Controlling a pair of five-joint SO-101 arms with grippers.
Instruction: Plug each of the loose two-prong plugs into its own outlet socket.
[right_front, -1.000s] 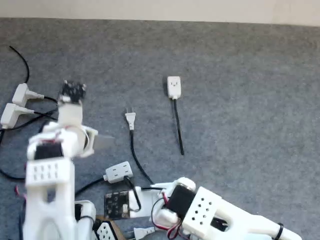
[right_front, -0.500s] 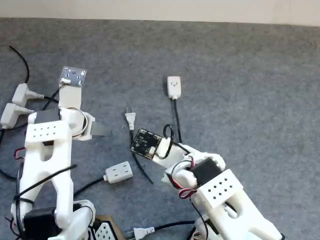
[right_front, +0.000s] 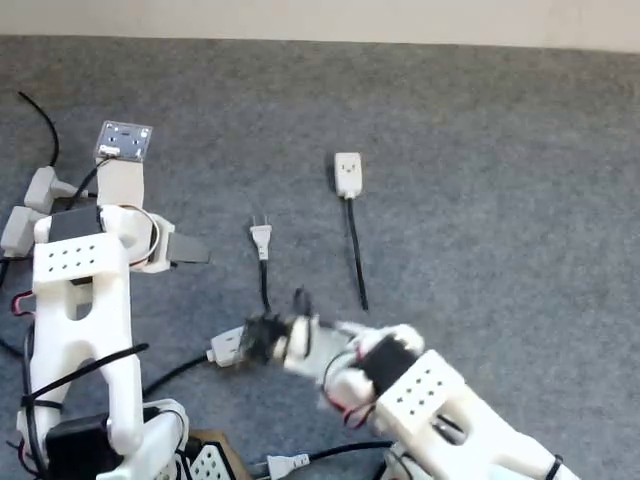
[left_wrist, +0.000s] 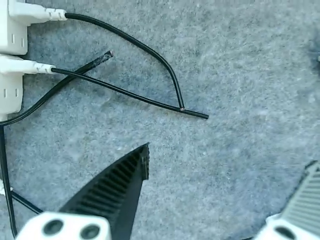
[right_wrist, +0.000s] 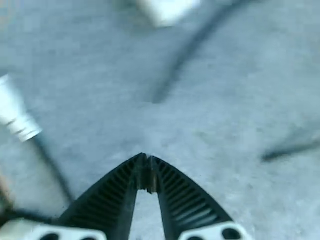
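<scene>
**A:** Item one, the right end effector (right_wrist: 146, 161). Condition?

**B:** Fingers closed tip to tip, with nothing between them. From above, the right arm (right_front: 420, 400) reaches across the near side of the worktop (right_front: 500, 250). Its blurred tip is just beside the near outlet socket (right_front: 228, 345). Whether they touch cannot be told.

**A:** Item two, the left end effector (left_wrist: 230, 155).

**B:** Fingers spread wide, holding nothing, over bare grey surface. The left arm (right_front: 80, 290) stands on the worktop's left side.

**A:** Nearest pieces to it?

**B:** Two plugged sockets (left_wrist: 11, 35), side by side at the worktop's left edge. Each has a white seated plug (left_wrist: 35, 12) in it, and a black cord (left_wrist: 140, 47) leads off from each. The two cords cross.

**A:** Loose stock?

**B:**
- **Loose two-prong plug (right_front: 260, 237):** lies flat mid-worktop with its prongs toward the far edge. Its cord trails back toward the right arm.
- **Far outlet socket (right_front: 347, 172):** lies beyond that plug and to one side, apart from it. It is unoccupied, and its cord runs toward the near edge.
- **Near outlet socket:** lies between the two arms, with its cord running off under the left arm.
- **Second loose plug (right_front: 290, 463):** lies at the near edge, beside the base of the right arm.
</scene>
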